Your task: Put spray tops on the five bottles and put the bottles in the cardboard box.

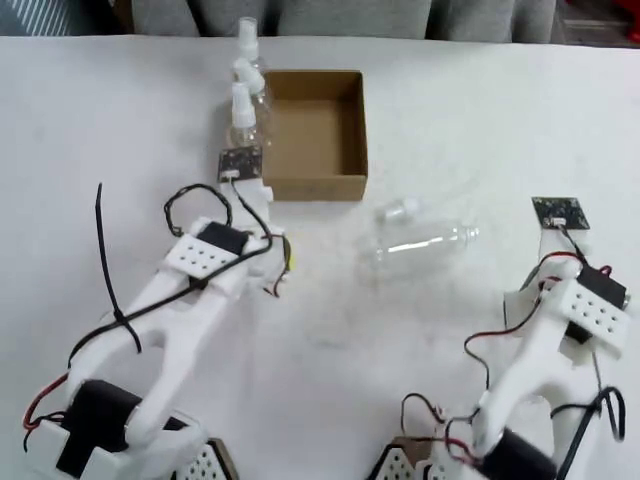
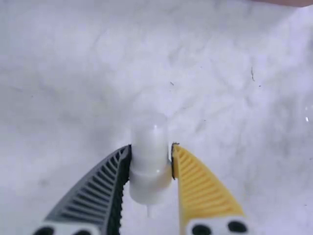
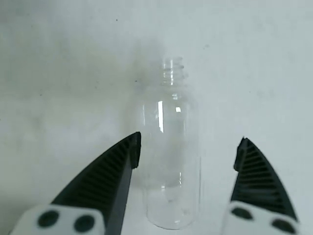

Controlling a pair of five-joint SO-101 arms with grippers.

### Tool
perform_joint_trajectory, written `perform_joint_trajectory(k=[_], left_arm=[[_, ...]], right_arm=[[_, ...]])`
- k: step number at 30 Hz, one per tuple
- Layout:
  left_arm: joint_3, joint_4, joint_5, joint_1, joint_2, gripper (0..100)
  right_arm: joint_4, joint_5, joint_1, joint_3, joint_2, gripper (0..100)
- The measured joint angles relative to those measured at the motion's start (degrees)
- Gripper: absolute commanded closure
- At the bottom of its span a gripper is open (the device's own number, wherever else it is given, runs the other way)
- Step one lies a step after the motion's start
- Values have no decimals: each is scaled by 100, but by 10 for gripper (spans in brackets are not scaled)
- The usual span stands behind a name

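Now the left gripper [image 2: 150, 149] pinches a small white plastic spray top [image 2: 149, 134]. The right gripper [image 3: 189, 145] gapes wide, with 1 clear uncapped plastic bottle [image 3: 171, 171] lying just ahead, untouched.

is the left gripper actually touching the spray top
Touching. In the left wrist view the left gripper presses against the spray top from both sides, with no gap on either side.
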Motion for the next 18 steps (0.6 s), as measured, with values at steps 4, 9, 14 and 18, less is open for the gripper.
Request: perform_joint_trajectory(k=[4,9,14,18], left_arm=[[0,0,0,-9,0,978],[0,0,0,0,0,978],[0,0,0,0,0,978],[0,0,0,0,0,978]], right_arm=[[0,-18,-35,-237,668,734],[0,-18,-97,-466,1081,734],[-114,-26,-114,-527,1169,753],[-202,-18,-246,-527,1169,766]])
